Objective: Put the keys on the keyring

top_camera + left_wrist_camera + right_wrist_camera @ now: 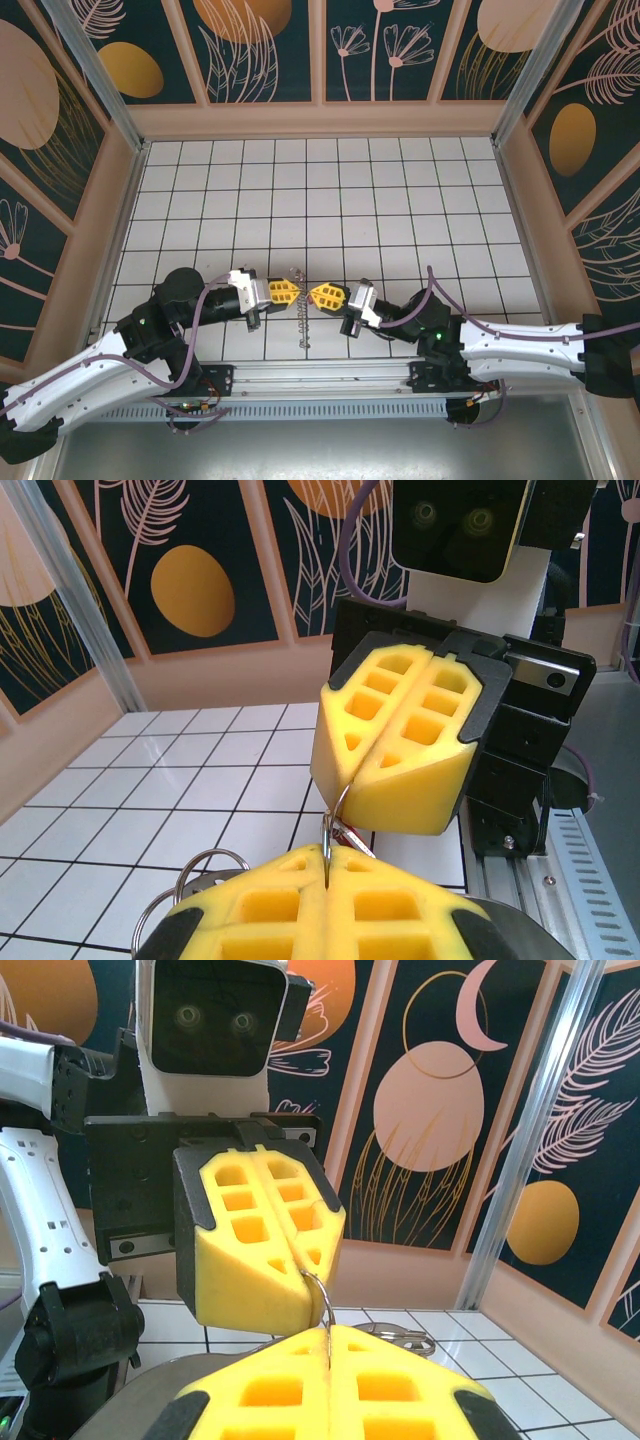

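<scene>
The surface is a white tiled grid boxed in by painted walls. At the near edge the two arms reach inward and meet just ahead of their bases. The left claw and right claw face each other tip to tip, a small gap apart, both raised off the tiles. Each claw is fully closed, its yellow pads pressed together. In the wrist views a thin arc of the keyring wire runs from the seam of one claw into the seam of the other, so each claw appears to pinch the keyring. The keyring hangs between them and is seen edge-on from above. Its small silver loops bunch beside the left claw. The red key sits in the gap, touching or just beside the wire and at the right claw tips. Which claw holds the key, if either, cannot be determined. Status, as a judgement: keyring and key are brought together at the threading point. Whether the key is on the wire cannot be confirmed. If it is not, threading and release remain. The tiles beyond the claws run back to the far wall.
</scene>
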You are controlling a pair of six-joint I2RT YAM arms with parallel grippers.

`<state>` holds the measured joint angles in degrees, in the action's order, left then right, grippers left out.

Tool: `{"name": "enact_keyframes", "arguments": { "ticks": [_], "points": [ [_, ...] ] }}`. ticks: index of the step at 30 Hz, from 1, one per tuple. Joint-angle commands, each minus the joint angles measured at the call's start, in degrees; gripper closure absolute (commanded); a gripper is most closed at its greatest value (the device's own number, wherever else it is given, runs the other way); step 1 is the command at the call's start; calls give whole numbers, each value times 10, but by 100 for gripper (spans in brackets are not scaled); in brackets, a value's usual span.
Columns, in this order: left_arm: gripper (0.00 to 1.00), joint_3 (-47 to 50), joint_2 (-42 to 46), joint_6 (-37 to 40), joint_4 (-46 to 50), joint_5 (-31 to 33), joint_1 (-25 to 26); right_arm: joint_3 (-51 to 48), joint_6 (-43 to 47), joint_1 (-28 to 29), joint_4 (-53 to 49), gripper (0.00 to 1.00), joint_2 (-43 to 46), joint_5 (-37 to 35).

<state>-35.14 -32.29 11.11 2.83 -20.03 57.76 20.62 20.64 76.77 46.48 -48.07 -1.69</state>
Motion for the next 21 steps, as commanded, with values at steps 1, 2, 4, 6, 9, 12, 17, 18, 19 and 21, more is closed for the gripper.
{"name": "enact_keyframes", "arguments": {
  "ticks": [1,2,4,6,9,12,17,18,19,21],
  "points": [
    [100,-6,5,7,-16,1,2,12,-2,1,39,100,-3,-9],
    [100,-7,5,7,-16,1,2,12,-2,1,41,100,-4,-9],
    [100,-6,5,8,-17,1,2,12,-1,1,42,100,-4,-9],
    [100,-6,5,7,-17,1,2,13,-2,1,43,100,-6,-10],
    [100,-6,5,8,-15,1,3,11,-2,1,44,100,-5,-16],
    [100,-6,5,8,-16,1,2,11,-1,1,41,100,-4,-23],
    [100,-10,-6,10,-8,0,2,10,1,1,28,100,7,-28],
    [100,-12,-11,12,-5,1,2,10,1,1,22,100,11,-28],
    [100,-14,-19,13,0,2,3,10,2,0,14,100,15,-28],
    [100,-20,-36,16,10,2,2,10,3,0,-3,100,23,-28]
  ]
}}
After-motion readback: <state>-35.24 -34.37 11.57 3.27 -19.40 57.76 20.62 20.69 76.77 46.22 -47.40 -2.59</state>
